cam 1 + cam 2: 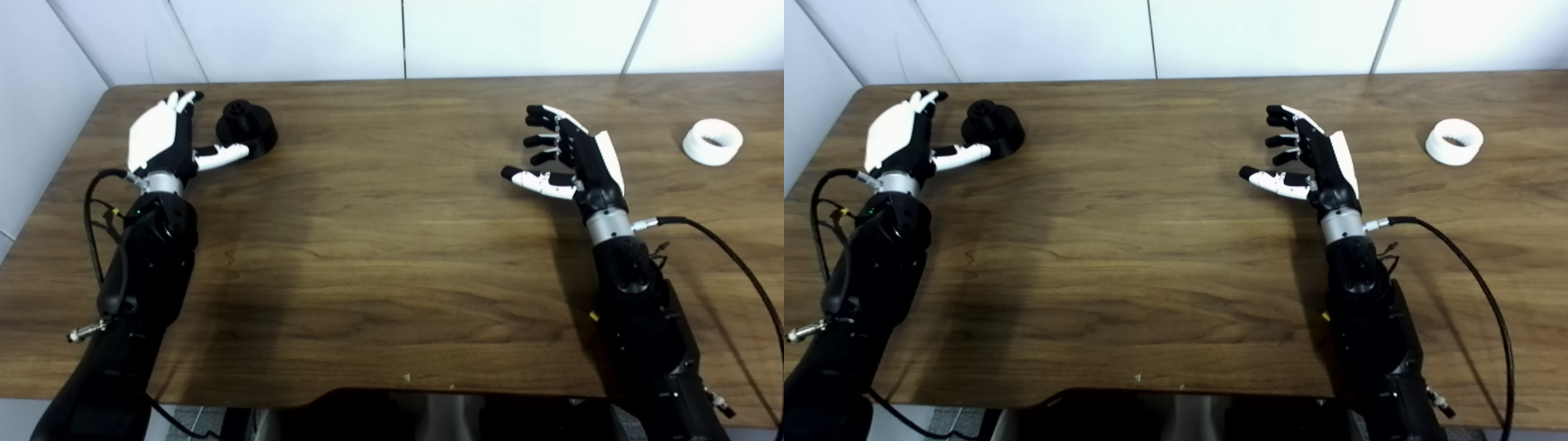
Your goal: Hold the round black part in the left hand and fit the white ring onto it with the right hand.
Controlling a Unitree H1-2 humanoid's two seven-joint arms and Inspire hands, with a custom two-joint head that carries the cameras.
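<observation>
The round black part (pixel 247 128) stands on the wooden table (pixel 392 245) at the far left, a small hub on its top. My left hand (pixel 164 139) is open just left of it, with its thumb reaching across the part's front edge and its fingers stretched out beside it. The white ring (pixel 712 141) lies flat on the table at the far right. My right hand (pixel 569 156) is open and empty, hovering well to the left of the ring with its fingers spread and curled.
White wall panels stand behind the table's far edge. Black cables (pixel 735 257) hang from both wrists over the table. A dark rounded body part (pixel 429 413) shows at the bottom middle, below the table's near edge.
</observation>
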